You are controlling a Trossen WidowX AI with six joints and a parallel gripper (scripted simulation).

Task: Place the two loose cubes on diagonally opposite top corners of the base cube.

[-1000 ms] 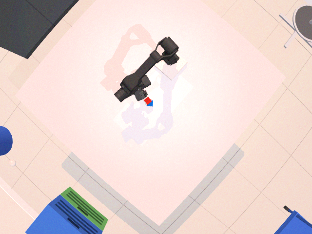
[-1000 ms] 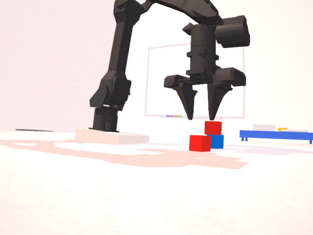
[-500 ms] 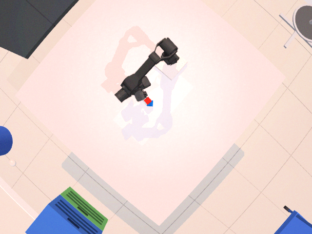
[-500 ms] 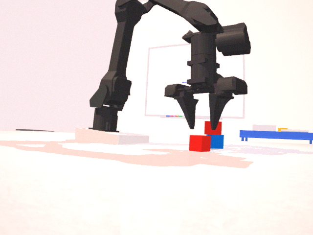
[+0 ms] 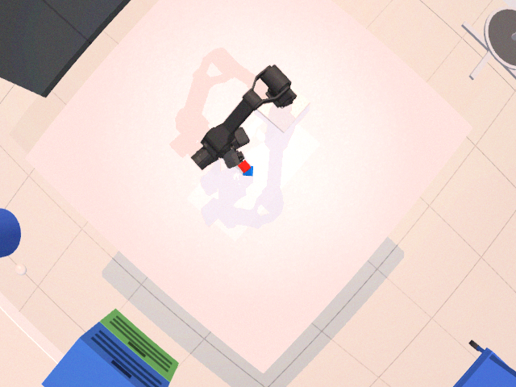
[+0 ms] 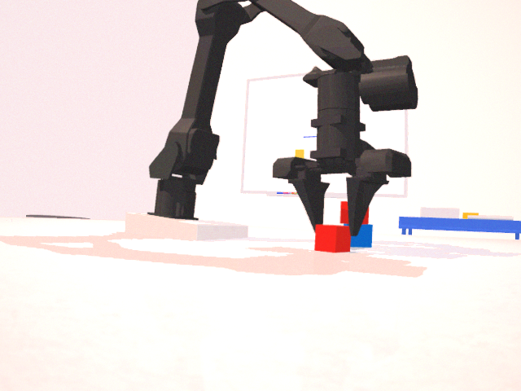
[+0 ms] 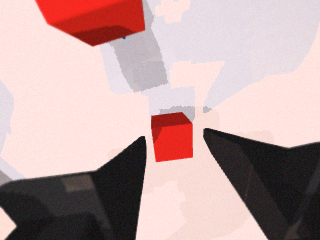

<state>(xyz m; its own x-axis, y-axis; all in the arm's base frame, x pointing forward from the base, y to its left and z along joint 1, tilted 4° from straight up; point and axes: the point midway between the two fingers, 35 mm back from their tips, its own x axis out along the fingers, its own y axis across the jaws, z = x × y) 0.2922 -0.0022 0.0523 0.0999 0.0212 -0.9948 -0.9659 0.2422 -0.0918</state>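
Observation:
The blue base cube (image 5: 249, 172) (image 6: 365, 236) stands on the table, with only a sliver showing in the wrist view. One red cube (image 5: 243, 166) (image 6: 343, 211) (image 7: 100, 12) sits level on top of it, offset to one corner, leaving part of the blue top uncovered. The other red cube (image 6: 327, 239) (image 7: 175, 142) lies flat on the table near the base cube; the arm hides it in the top view. My gripper (image 6: 335, 233) (image 7: 174, 136) is open and points down, its fingertips low on either side of this table cube, with gaps showing in the wrist view.
The stacked red cube and base cube stand close to one finger. The arm's pale mounting block (image 5: 283, 120) (image 6: 162, 227) is farther off on the table (image 5: 333, 250). A whiteboard and a blue bench (image 6: 458, 225) are in the background.

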